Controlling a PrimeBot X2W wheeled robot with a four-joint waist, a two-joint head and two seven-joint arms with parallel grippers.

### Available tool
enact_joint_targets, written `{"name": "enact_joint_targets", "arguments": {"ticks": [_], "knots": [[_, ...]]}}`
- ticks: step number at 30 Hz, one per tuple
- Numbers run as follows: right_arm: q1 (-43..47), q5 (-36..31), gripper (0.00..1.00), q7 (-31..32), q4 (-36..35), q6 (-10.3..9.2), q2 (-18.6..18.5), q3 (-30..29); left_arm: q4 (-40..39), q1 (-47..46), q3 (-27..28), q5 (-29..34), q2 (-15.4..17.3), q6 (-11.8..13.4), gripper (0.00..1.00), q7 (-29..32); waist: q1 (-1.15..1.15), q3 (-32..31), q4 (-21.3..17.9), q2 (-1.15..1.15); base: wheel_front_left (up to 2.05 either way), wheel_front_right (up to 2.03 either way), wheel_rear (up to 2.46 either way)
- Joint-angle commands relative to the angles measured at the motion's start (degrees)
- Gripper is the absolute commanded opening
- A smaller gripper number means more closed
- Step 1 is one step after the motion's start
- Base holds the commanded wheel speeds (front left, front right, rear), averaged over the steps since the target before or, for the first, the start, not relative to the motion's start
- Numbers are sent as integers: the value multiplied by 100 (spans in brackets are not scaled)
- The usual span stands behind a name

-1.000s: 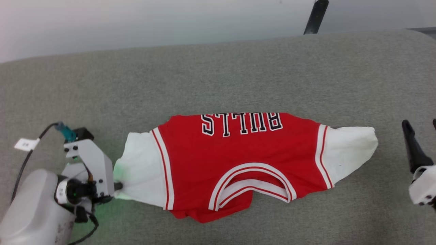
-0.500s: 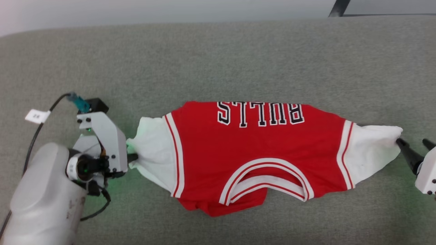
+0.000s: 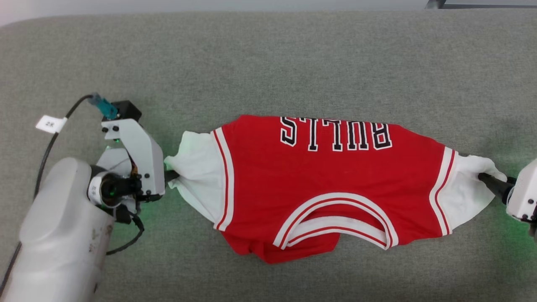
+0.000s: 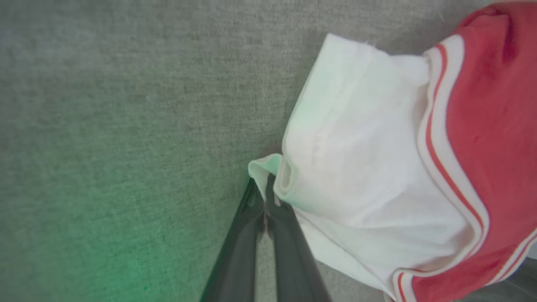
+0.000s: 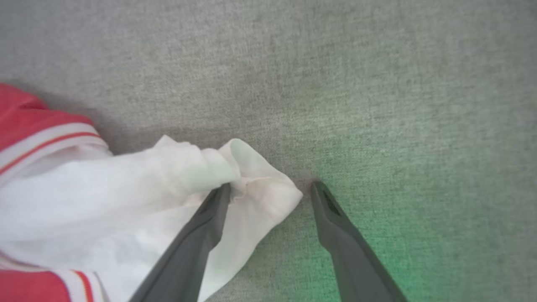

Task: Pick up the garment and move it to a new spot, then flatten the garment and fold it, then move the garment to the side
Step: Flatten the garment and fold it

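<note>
- At the upper left of the head view, a white tag (image 3: 50, 124) hangs on the black cable (image 3: 42, 163) that runs down toward my left wrist.
- My left pincer (image 3: 172, 176) sits at the left middle of that view and points right. Its two dark fingers are pressed together on the hem of the left sleeve (image 3: 197, 176). My left wrist view shows a small fold of white cloth nipped between the tips, with no gap between them.
- The garment (image 3: 327, 184) lies spread across the middle of the grey fabric surface (image 3: 268, 63), its red body between two white sleeves. The black-and-white lettering (image 3: 335, 133) runs upside down along its upper edge. The striped neck opening (image 3: 335, 218) faces the lower edge, and a rumpled red fold pokes out beneath it.
- The right sleeve (image 3: 465, 193) narrows to a bunched end at the right of the frame.
- My right pincer (image 3: 488, 181) comes in from the right edge, points left and stands wide apart. In my right wrist view one finger lies on the sleeve's end, and the other tip rests on bare grey surface just beside the cloth. The sleeve's corner lies between them, unclamped.
- A green glow tints the surface beside both wrists.
</note>
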Motion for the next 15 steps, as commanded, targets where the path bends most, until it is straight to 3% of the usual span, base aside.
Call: {"name": "enact_joint_targets", "arguments": {"ticks": [1, 9, 15], "knots": [[139, -9, 0, 220, 358, -3, 197, 210, 222, 97, -96, 54, -80, 24, 0, -65, 0, 12, 18, 0, 0, 0, 0], [-178, 57, 0, 1089, 614, -5, -77, 418, 379, -61, -173, 84, -74, 11, 0, 30, 0, -133, 14, 0, 0, 0, 0], [-661, 305, 0, 1244, 316, -3, -24, 268, 363, -258, -224, 0, -135, 0, 0, 265, 0, -418, 16, 0, 0, 0, 0]]}}
